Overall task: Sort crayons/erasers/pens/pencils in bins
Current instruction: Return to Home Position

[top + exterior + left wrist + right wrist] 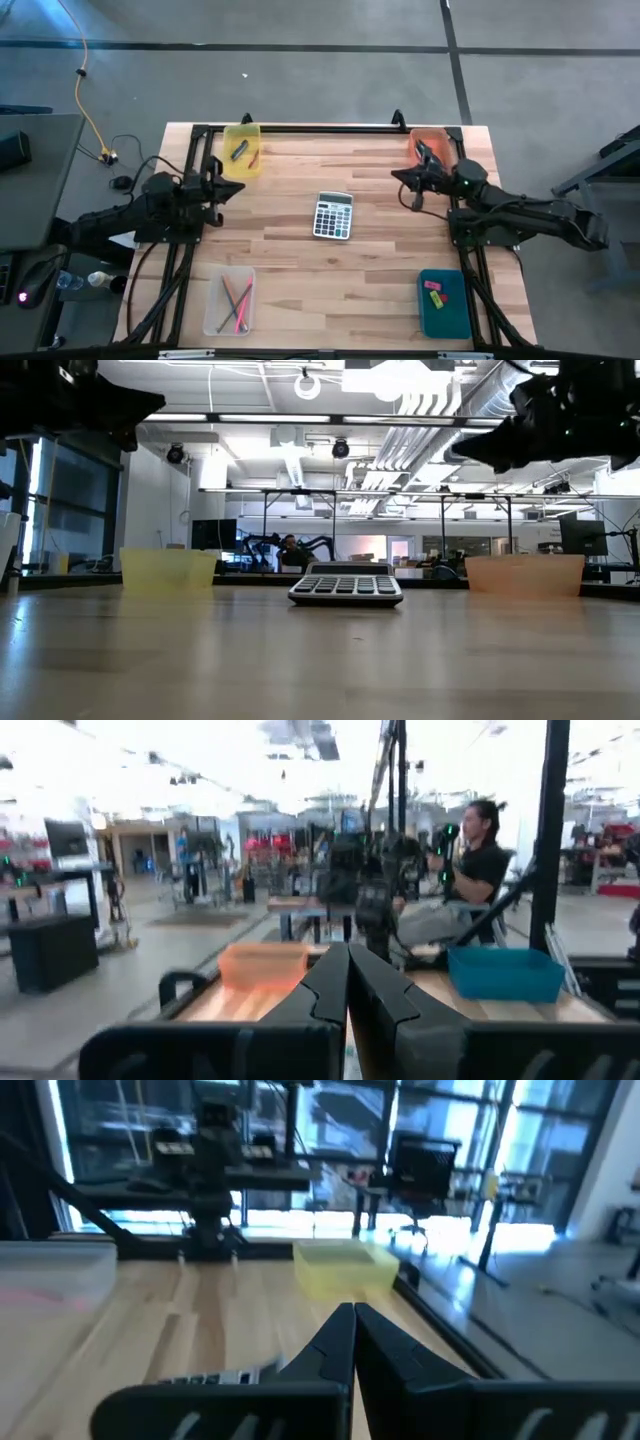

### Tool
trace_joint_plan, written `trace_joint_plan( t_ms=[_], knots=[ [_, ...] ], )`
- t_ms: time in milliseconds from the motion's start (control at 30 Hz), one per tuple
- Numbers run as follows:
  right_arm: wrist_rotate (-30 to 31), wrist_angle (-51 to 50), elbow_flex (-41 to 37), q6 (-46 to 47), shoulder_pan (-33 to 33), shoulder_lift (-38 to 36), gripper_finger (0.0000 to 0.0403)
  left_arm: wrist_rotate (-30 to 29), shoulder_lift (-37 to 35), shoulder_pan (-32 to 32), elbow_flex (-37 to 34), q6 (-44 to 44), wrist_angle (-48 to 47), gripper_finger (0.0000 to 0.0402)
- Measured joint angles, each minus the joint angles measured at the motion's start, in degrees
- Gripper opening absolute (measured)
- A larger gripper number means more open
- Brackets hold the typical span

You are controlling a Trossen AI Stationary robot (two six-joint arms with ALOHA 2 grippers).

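Four bins stand at the table's corners. The yellow bin (242,150) at the far left holds a dark stick and a short reddish one. The orange bin (432,145) is at the far right, partly under my right arm. In the clear bin (230,302) at the near left lie bright pencils (237,300). The teal bin (444,304) at the near right holds small erasers (435,289). My left gripper (228,189) hangs shut at the left edge, holding nothing. My right gripper (398,177) hangs shut beside the orange bin, fingertips together (353,1318), also holding nothing.
A grey calculator (333,215) lies in the middle of the table, with bare wood all around it. A black frame rail (330,127) runs along the far edge. Beyond the table a person sits (470,880).
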Motion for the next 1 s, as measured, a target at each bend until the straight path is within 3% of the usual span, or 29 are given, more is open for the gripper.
trace_joint_plan(
  t_ms=[233,700,900,1000],
  knots=[
    [-0.2,-7.0,0.0,-3.3,1.3,-10.4,0.0000,-1.3,0.2,0.1,-0.1,0.9,-4.7,0.0000],
    [-2.8,-20.9,0.0,-3.5,1.3,-32.9,0.0000,-0.4,0.1,0.1,-0.1,0.0,-3.0,0.0000],
    [-2.2,-23.9,-0.1,-4.2,1.2,-33.4,0.0000,-2.2,0.1,0.2,-0.1,-0.5,-1.8,0.0000],
    [-0.6,-20.5,-2.2,-4.4,1.2,-33.4,0.0000,-4.2,0.1,0.2,-0.1,-0.6,-2.4,0.0001]
  ],
)
